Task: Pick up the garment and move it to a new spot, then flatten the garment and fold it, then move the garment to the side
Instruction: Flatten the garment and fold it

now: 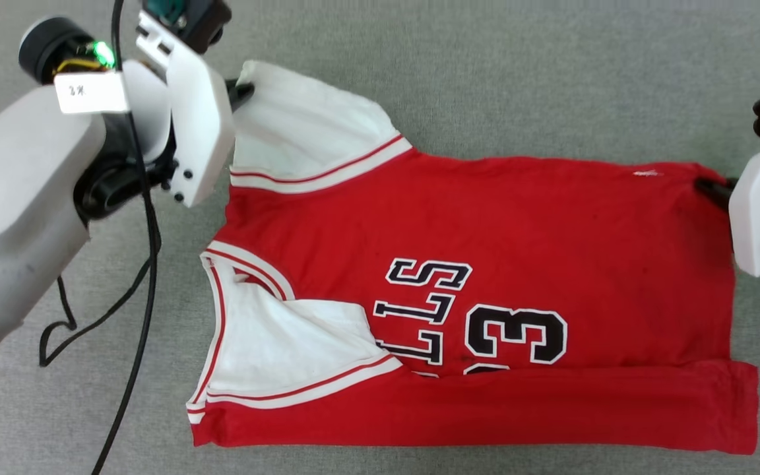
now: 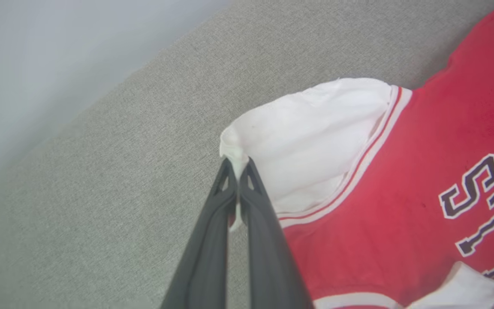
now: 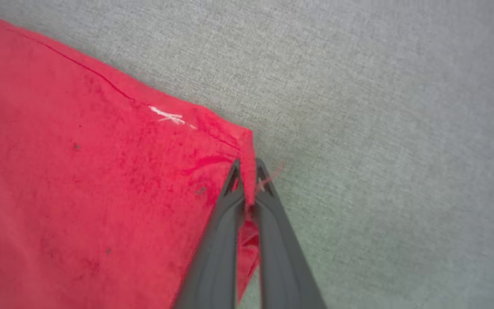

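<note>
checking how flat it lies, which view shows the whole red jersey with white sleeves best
Head view: the whole red jersey lies spread, near edge folded over. Left wrist view shows one white sleeve in the left gripper; right wrist view, a red corner in the right gripper.

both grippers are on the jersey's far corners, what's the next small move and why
Probably lift both corners together and draw them toward the near edge: left gripper is shut on the white sleeve, right gripper on the hem corner, and the garment's near strip already lies folded over.
</note>
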Motion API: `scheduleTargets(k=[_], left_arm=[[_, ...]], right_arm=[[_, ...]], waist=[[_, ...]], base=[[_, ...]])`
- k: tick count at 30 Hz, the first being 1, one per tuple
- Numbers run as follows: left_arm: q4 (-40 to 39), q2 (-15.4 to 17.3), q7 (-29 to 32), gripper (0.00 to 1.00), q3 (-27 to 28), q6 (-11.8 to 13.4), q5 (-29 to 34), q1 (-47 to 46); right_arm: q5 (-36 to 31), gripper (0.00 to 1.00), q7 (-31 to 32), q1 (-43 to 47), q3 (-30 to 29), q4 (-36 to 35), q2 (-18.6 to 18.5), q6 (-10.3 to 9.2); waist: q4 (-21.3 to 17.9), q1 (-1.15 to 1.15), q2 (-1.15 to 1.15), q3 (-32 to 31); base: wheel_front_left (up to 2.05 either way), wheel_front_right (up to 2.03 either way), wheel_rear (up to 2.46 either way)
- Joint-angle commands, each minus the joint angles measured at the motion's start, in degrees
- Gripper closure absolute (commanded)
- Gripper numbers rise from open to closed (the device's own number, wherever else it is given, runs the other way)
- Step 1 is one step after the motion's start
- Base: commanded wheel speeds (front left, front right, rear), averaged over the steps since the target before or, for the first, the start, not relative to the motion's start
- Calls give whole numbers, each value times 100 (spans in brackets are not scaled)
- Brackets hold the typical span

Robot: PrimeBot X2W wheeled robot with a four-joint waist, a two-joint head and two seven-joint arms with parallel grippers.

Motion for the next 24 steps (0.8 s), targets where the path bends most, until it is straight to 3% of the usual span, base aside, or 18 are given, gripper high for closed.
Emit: scheduleTargets(k=[1, 9, 24], left_arm=[[-47, 48, -60, 100, -9, -1, -33, 141], [-513, 372, -283, 100, -97, 199, -172, 827], [-1731, 1150, -980, 100, -419, 1021, -520, 2803]], right_arm=[[15, 100, -159, 129, 25, -5, -55, -5], [128, 100, -724, 723, 110, -133, -143, -5], [210, 100, -1137, 2689, -341, -904, -265, -5]], waist=[[-22, 1, 0, -267], [1, 1, 0, -841], [22, 1, 0, -1604]], base=[[0, 0, 0], [0, 0, 0], [0, 0, 0]])
